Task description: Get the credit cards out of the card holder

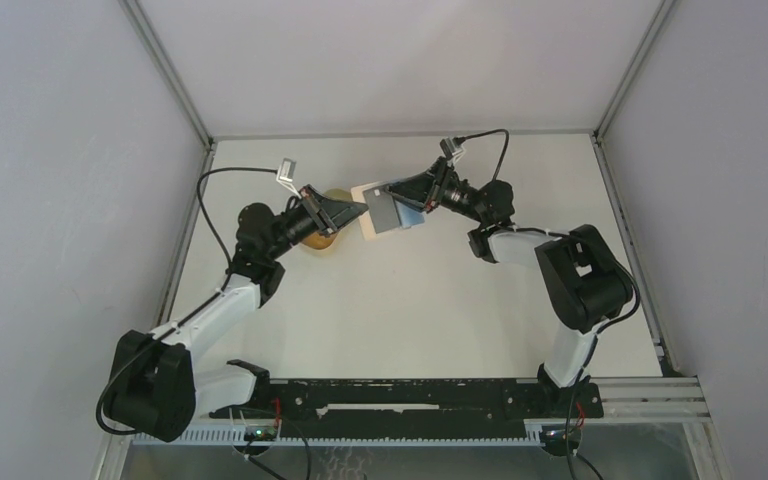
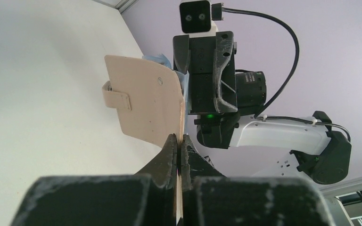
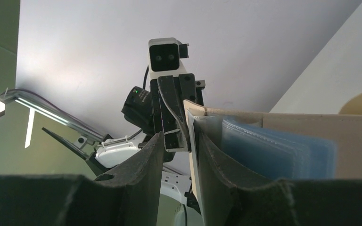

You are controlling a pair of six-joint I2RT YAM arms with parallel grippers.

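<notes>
Hanging in mid-air above the counter (image 1: 410, 310), the card holder (image 2: 146, 108) is up off the surface, just beside the tan tray (image 1: 318, 244) on the side toward the right arm. The left gripper (image 2: 178, 141) has it: jaws pressed together on the holder's near edge, the tan panel pinched thin between them. From the left wrist view the holder stands on edge, its small snap tab (image 2: 118, 99) sticking out on the side away from the right arm. Over on the far side from the tray, the right gripper (image 3: 176, 141) faces in, its jaws partly apart and straddling the holder's open edge. One leaf of the holder lies against one finger, with a clear gap to the other, so no clamp shows there. The plastic sleeves (image 3: 273, 146), pale blue, sit stacked inside the holder, their edges fanned slightly in the right wrist view. Both arms meet above the counter beside the tray.
</notes>
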